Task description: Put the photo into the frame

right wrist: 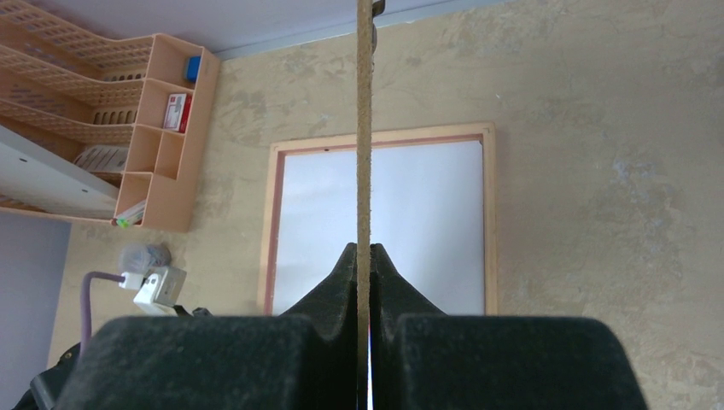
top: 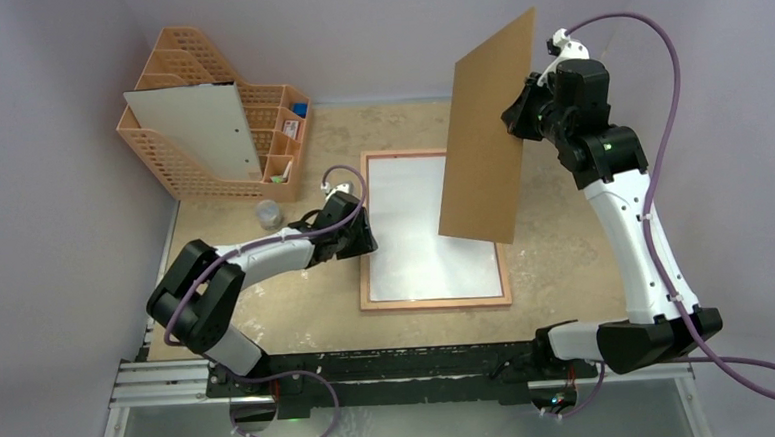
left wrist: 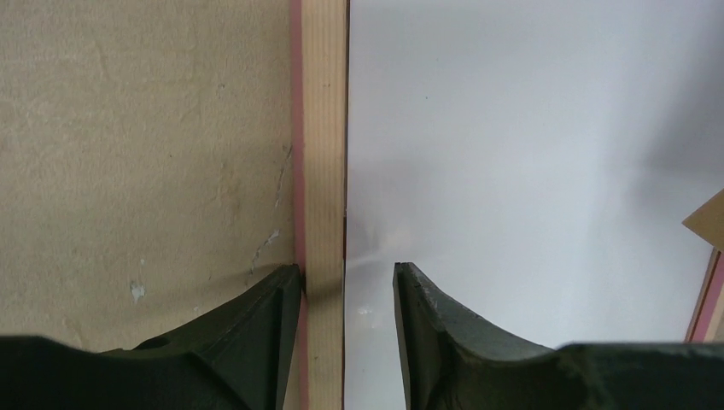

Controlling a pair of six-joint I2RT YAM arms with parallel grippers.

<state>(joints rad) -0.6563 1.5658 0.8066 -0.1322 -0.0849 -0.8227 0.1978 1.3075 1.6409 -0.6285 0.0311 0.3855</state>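
Board (top: 487, 133), pinched edge-on by right end effector (right wrist: 364, 256), hangs over the right half of the frame (top: 436, 301) (photo (top: 413, 217) lying inside, white back up); left end effector (left wrist: 346, 273) straddles its left edge, jaws apart.

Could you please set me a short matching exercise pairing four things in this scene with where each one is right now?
1. backing board
2. photo
3. file rack
4. left hand

A. lying white side up inside the frame
B. standing at the table's far left corner
C. held in the air by the right hand
D. open at the frame's left rail

Pairs: 1-C, 2-A, 3-B, 4-D
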